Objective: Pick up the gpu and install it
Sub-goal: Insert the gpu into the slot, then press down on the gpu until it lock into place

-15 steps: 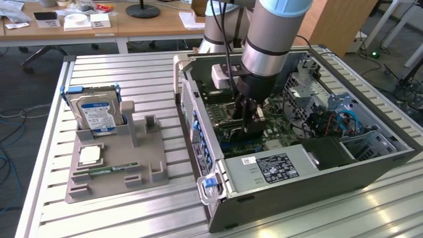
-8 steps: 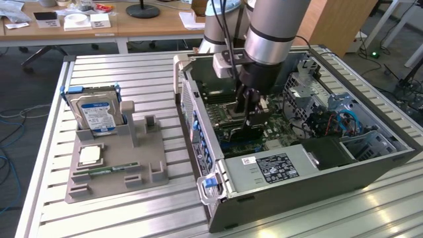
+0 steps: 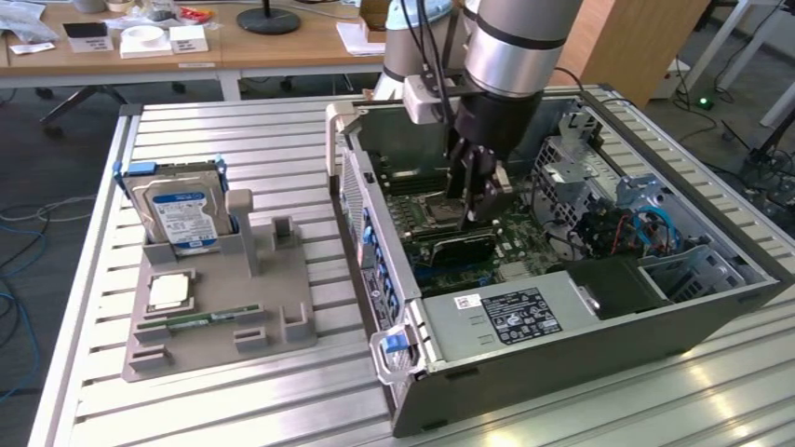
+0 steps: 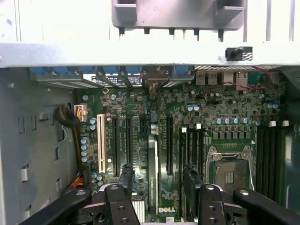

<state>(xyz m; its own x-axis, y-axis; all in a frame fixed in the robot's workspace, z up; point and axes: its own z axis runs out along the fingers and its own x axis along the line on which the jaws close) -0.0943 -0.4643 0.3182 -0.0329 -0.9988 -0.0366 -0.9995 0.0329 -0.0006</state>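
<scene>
The gpu [image 4: 153, 159] stands edge-on in a slot of the green motherboard [image 4: 225, 117], inside the open computer case [image 3: 621, 326]. In the exterior view it is the dark card [image 3: 463, 248] just below the arm's tool. My gripper [image 4: 158, 174] hangs over it, one dark finger [image 4: 125, 176] on each side of the card with a gap to it on both sides. The jaws are open and hold nothing. From the exterior view, the gripper [image 3: 479, 216] reaches down into the middle of the case.
A grey parts holder [image 3: 279, 307] on the slatted table carries a hard drive [image 3: 181, 214], a processor chip [image 3: 170, 291] and a memory stick [image 3: 205, 318]. The CPU socket [image 4: 229, 176] lies beside the gripper. Drive cages and cables [image 3: 621, 219] crowd the case on the exterior view's right.
</scene>
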